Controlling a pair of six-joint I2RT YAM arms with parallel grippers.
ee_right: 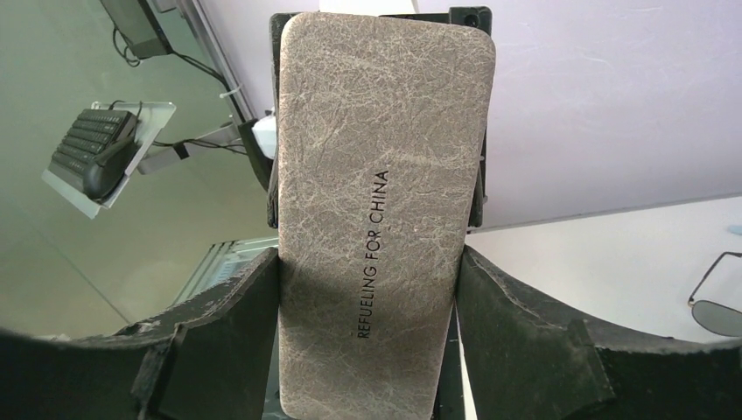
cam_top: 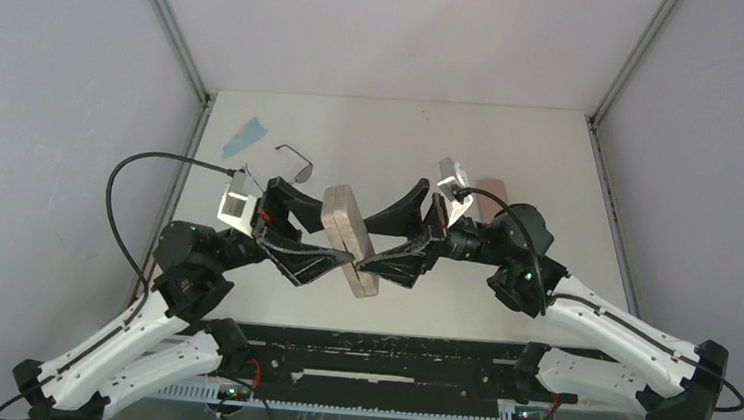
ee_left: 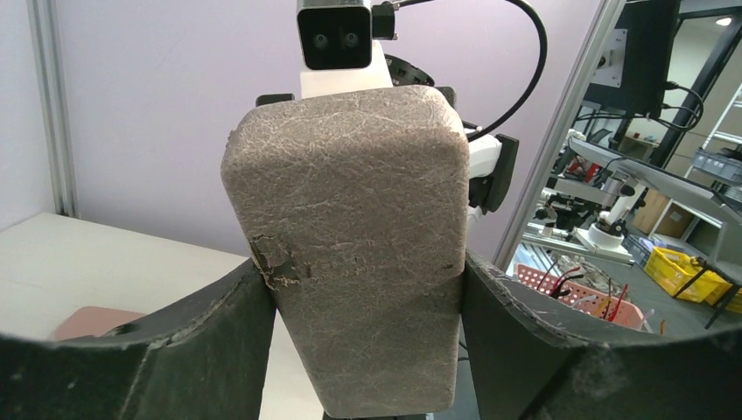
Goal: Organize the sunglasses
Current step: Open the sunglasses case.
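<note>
A grey-brown oblong case (cam_top: 344,208) hangs above the middle of the table, gripped from both sides. My left gripper (cam_top: 337,240) is shut on its long edges from the left, both fingers pressing its sides in the left wrist view (ee_left: 363,284). My right gripper (cam_top: 366,246) is shut on the same case from the right; that face reads "REFUELING FOR CHINA" in the right wrist view (ee_right: 367,276). One pair of sunglasses (cam_top: 295,165) with a thin black frame lies on the table behind the left wrist, and its edge shows in the right wrist view (ee_right: 716,302).
A light blue cloth (cam_top: 245,137) lies at the back left of the table. A pink case (cam_top: 495,191) lies behind the right wrist, partly hidden, and it also shows in the left wrist view (ee_left: 92,322). Grey walls close the table's sides.
</note>
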